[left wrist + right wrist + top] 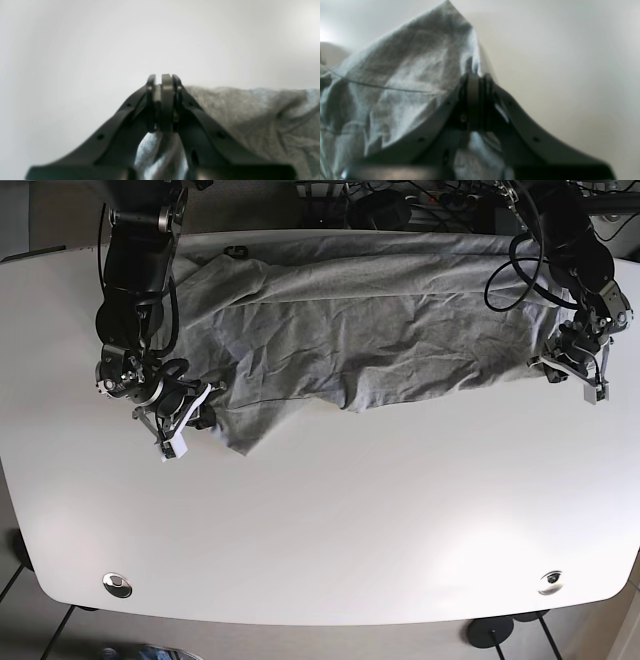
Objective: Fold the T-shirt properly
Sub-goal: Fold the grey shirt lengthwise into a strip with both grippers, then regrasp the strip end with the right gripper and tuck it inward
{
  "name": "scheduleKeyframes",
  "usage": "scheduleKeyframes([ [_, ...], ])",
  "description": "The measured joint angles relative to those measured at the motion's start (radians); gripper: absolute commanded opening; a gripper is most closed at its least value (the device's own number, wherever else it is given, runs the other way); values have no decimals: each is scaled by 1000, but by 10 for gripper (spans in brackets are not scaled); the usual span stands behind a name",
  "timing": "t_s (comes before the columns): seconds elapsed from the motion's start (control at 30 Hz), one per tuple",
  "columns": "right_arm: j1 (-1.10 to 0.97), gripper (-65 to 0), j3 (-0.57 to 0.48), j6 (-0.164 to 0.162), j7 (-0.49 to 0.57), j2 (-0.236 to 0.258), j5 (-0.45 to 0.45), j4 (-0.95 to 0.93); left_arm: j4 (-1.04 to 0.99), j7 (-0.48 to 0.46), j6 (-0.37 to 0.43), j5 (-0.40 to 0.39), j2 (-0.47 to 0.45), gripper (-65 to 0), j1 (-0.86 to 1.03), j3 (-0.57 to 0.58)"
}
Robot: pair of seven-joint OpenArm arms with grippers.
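- The grey shirt [380, 310] lies crumpled across the far half of the white table [330, 520]; it spreads from one arm to the other, with a loose flap hanging toward the near side at the base view's left
- The right gripper [477, 77] sits at the base view's left; its jaws are pressed together with grey cloth [402, 70] caught between them, fabric showing both above the tips and below, inside the fingers
- The left gripper [163, 77] sits at the base view's right, at the shirt's edge; its jaws are closed tight, a bunch of cloth [160, 155] pinched behind the tips; more shirt lies flat on the table beside it
- Both grippers are low, near the tabletop; the near half of the table shows two round metal fittings [117, 583]
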Motion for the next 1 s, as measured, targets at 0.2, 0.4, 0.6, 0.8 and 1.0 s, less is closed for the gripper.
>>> scheduleKeyframes([
  [0.2, 75, -633, 0, -39, -38, 6, -5, 134, 45, -1, -3, -9, -3, -649, -106, 4],
  [0.4, -1, -633, 59, -39, -199, 3, 4, 375, 179, 13, -5, -8, 2, -649, -83, -2],
  [0.6, -212, -633, 138, -26, -322, -52, 17, 668, 303, 6, -119, -11, 24, -650, 64, -65],
  [0.8, -373, -633, 194, -24, -324, -56, 12, 680, 219, 3, -146, -4, 38, -650, 109, -103],
  [1.0, -412, -612, 237, -21, -321, -66, 16, 663, 150, 0, -146, -7, 15, -628, 136, -102],
])
